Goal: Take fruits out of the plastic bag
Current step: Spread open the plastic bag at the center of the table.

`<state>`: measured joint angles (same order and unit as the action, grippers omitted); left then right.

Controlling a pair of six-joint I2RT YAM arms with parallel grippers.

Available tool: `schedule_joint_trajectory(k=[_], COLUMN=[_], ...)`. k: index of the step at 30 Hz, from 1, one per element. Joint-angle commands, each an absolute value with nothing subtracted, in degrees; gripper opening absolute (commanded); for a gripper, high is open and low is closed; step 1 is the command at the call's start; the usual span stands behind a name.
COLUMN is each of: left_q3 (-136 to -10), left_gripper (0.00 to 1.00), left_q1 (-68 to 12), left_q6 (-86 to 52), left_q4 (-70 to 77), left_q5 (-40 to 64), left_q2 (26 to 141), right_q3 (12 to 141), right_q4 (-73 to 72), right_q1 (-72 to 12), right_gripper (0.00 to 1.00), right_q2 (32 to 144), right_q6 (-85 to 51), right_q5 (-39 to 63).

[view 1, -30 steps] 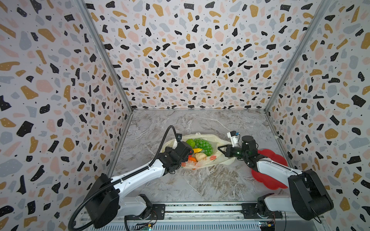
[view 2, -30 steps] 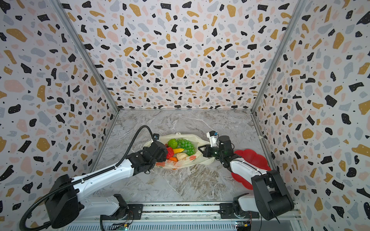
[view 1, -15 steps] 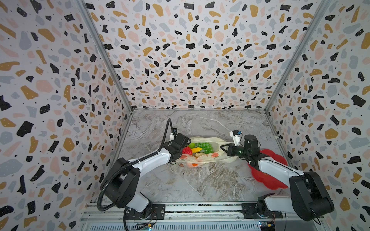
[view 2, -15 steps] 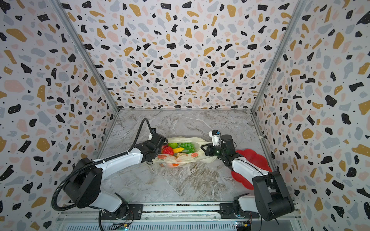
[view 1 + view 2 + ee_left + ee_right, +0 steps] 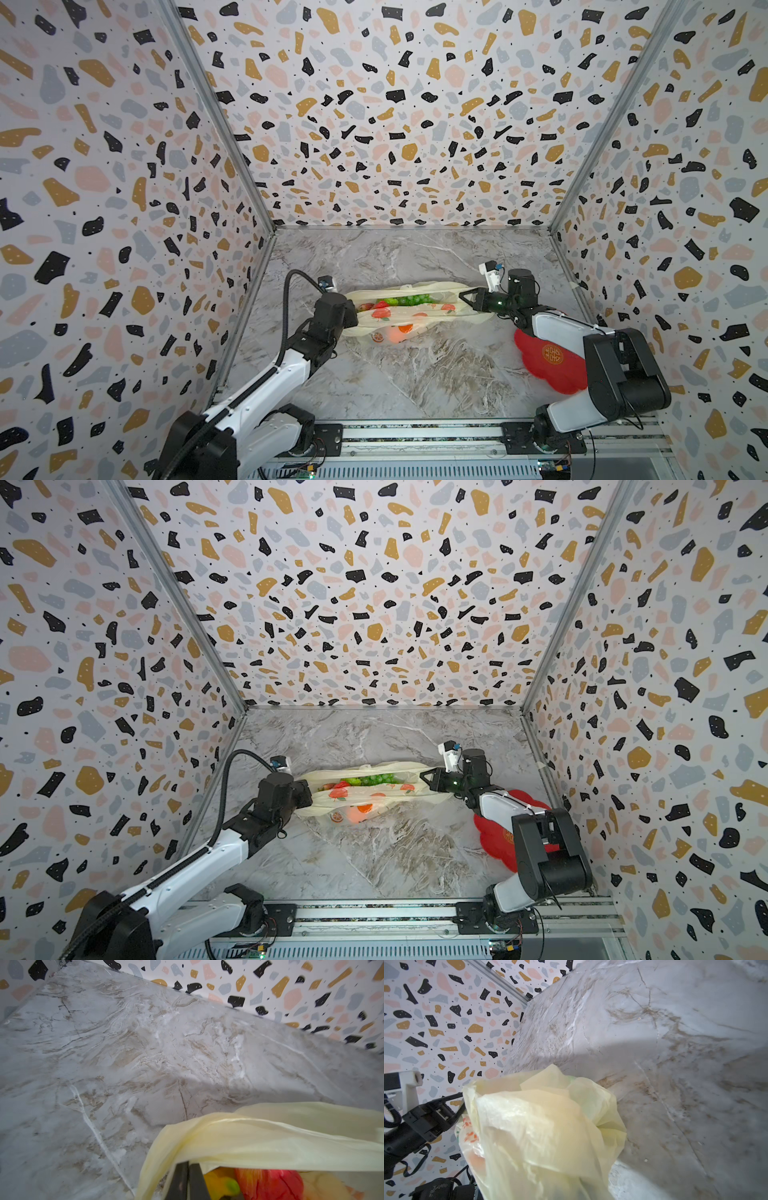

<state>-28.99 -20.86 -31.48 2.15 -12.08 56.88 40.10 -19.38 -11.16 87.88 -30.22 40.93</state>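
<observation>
Two grippers bracket the plastic bag (image 5: 415,311) in both top views. It lies on the marble table (image 5: 415,374) with its long axis running across from arm to arm. The left gripper (image 5: 353,318) meets its left end and the right gripper (image 5: 464,296) meets its right end, where the handles bunch into a strand. Both sets of jaws are closed, and since the film looks pulled long between them, each is probably pinching plastic. The fruits (image 5: 399,300) are all inside, with green grapes (image 5: 376,779) and red pieces showing through a narrow mouth slit that faces up and away from the arms' bases. That mouth lies just beyond the left fingertips, so the left arm is the nearer one for reaching in, though it would have to let go first. A red plate (image 5: 548,357) sits partly under the right forearm. Both arms reach low and forward with their wrists turned inward toward each other. In the left wrist view the dark fingers (image 5: 179,1180) are pressed together, their tips tucked under a fold of the bag's rim, with a red apple (image 5: 270,1184) and a yellow banana (image 5: 216,1185) just beside them. In the right wrist view gathered film fills the foreground and hides the right fingers, and the left arm (image 5: 415,1126) shows beyond the bag.
</observation>
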Motion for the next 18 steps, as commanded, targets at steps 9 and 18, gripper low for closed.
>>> schedule_joint_trajectory(k=[9, 18], left_q3=[-30.1, -29.4], left_gripper=[0.00, 0.00], left_q1=[-17.1, -18.6], left_q6=[-31.7, -30.9], left_q4=[6.8, 6.1], left_q5=[-3.3, -5.3], left_q2=[60.6, 60.2], right_q3=[48.6, 56.7], right_q4=[-9.9, 3.7], right_q1=[-23.4, -27.1], right_gripper=[0.20, 0.53], right_q2=[89.1, 85.2], right_q6=[-20.2, -17.4], right_q5=[33.9, 16.8])
